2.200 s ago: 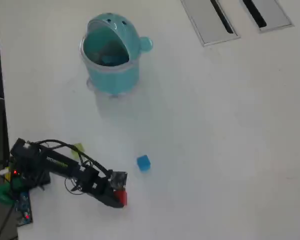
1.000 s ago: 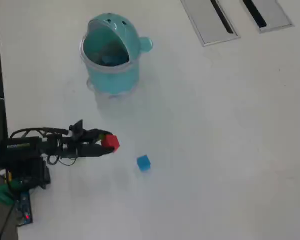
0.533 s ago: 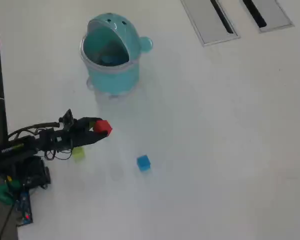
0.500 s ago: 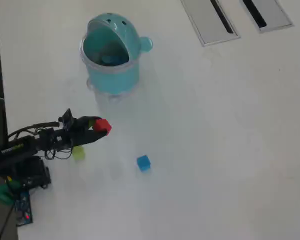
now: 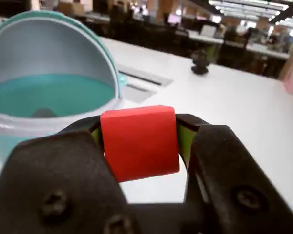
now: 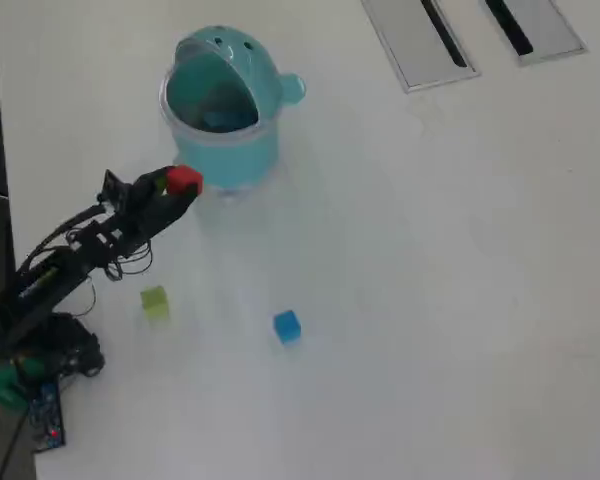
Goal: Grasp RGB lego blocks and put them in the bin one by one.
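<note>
My gripper (image 5: 139, 141) is clenched on the red block (image 5: 139, 142); in the wrist view the block sits square between my two black jaws, with a strip of green padding showing on each side of it. In the overhead view my gripper (image 6: 180, 184) holds the red block (image 6: 184, 180) just beside the bin (image 6: 223, 105), at its lower left edge, over the white table (image 6: 430, 280). From my wrist, the bin (image 5: 49, 92) fills the upper left, its mouth open toward me and its teal inside visible. The green block (image 6: 155, 301) lies on the table well below the bin, near my arm. The blue block (image 6: 287, 326) lies further right, also well below the bin, apart from the green one.
</note>
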{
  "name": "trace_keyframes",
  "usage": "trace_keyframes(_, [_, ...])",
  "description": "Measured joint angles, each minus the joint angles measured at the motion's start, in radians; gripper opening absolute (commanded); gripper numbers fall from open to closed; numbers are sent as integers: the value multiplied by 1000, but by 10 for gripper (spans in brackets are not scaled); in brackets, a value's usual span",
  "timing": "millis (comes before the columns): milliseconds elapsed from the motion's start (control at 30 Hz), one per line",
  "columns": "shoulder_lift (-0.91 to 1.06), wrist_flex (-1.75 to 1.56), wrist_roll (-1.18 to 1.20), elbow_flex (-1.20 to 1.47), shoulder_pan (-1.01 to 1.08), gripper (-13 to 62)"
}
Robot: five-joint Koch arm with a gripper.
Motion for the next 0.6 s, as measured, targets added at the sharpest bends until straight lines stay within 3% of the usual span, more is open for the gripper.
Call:
trace_keyframes(33, [-114,0,3,-186,-31,7])
trace_keyframes(167, [-279,-2,-2,-430,-60,8])
trace_keyframes(400, [-391,0,2,-443,-152,7])
trace_keyframes(600, [-532,0,0,-624,-219,7])
